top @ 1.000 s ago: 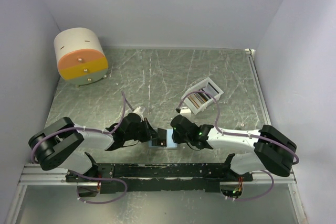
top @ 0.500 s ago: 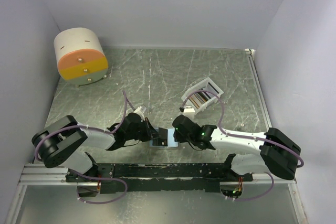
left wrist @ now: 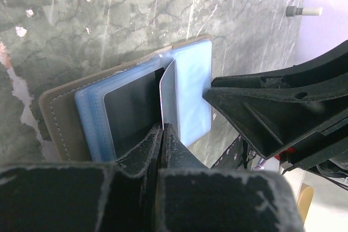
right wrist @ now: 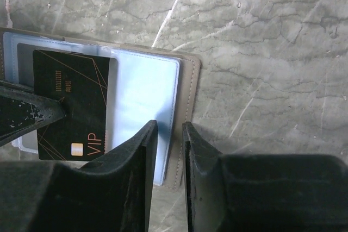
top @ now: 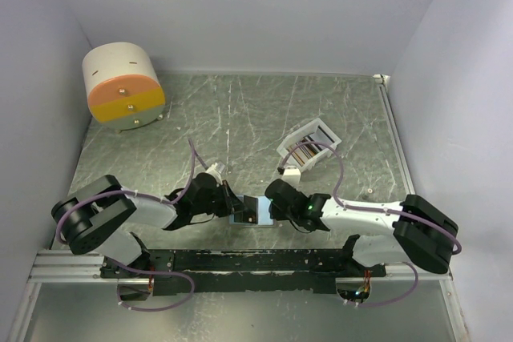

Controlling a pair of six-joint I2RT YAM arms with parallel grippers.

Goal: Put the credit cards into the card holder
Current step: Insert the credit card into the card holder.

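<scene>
Open card holder (right wrist: 144,88), black card (right wrist: 70,101) inside; left gripper (left wrist: 162,134) pinching its leaf, right gripper (right wrist: 169,134) narrowly parted above it.

taupe-and-blue card holder (right wrist: 144,88), black gold-lined card (right wrist: 73,101)

Reading "VIP" in copper letters near the lower edge of the black credit card (right wrist: 73,99), right beside its small chip (right wrist: 77,149); finer print above too small to read.
</scene>
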